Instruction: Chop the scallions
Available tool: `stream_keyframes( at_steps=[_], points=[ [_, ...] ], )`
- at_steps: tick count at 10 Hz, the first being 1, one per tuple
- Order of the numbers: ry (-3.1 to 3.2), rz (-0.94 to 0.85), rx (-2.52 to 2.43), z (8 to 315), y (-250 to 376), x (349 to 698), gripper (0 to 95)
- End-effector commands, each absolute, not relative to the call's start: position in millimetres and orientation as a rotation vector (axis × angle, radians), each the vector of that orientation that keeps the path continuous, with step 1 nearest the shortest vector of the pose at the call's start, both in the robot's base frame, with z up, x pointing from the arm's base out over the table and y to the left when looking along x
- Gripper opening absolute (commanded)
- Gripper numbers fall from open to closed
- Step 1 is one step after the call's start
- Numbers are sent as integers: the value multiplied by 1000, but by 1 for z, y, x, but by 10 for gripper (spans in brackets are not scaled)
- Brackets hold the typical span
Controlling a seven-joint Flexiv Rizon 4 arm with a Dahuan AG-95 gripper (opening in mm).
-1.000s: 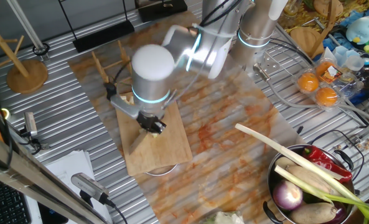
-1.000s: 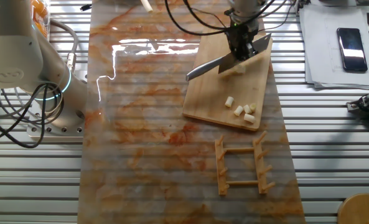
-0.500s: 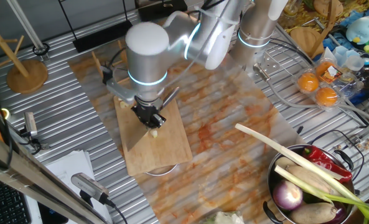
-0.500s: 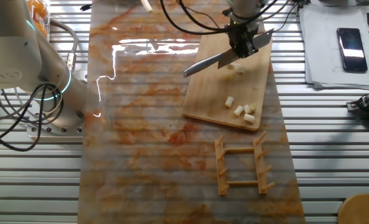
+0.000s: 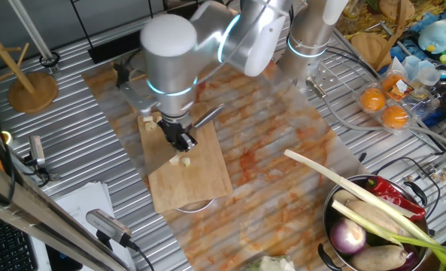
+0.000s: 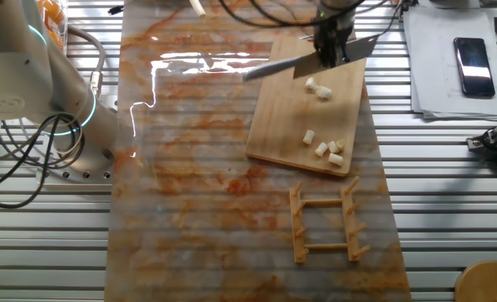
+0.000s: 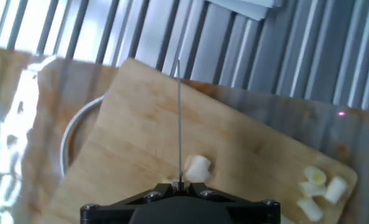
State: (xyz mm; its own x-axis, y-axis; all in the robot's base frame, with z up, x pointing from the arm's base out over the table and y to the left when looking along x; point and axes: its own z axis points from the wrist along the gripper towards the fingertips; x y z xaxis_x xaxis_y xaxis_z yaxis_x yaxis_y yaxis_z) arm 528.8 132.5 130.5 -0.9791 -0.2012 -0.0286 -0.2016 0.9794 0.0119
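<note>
My gripper [image 5: 179, 138] is shut on a knife, whose blade [image 5: 207, 117] sticks out to the side, lifted above the wooden cutting board [image 5: 200, 181]. In the other fixed view the gripper [image 6: 330, 50] holds the blade [image 6: 277, 65] over the board's far end [image 6: 286, 117]. Scallion chunks lie on the board: two just below the knife [image 6: 318, 88] and several near the other end [image 6: 328, 149]. In the hand view the blade [image 7: 178, 118] shows edge-on, with one chunk [image 7: 197, 168] beside it and more at the right [image 7: 318, 186].
A wooden rack [image 6: 325, 222] lies beyond the board's end. A metal bowl [image 5: 335, 207] at the right holds a purple onion, a red chili and a long leek. Oranges [image 5: 384, 105], a phone [image 6: 471, 54] and a wooden stand [image 5: 33, 90] sit around the mat.
The gripper has risen with the knife. Two cut chunks now lie uncovered where the blade was.
</note>
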Motion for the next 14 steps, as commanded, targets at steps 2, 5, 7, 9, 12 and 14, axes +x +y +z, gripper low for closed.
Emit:
stream_keyframes(
  at_steps=[2,5,7,9,12,14],
  points=[
    [3126,15,-48,162,130,530,0],
    [3101,29,-56,169,125,525,0],
    [3109,13,-51,168,126,527,0],
    [3133,-36,-49,164,122,523,0],
    [3103,-128,-22,154,100,503,0],
    [3096,-173,-25,155,89,501,0]
  ],
)
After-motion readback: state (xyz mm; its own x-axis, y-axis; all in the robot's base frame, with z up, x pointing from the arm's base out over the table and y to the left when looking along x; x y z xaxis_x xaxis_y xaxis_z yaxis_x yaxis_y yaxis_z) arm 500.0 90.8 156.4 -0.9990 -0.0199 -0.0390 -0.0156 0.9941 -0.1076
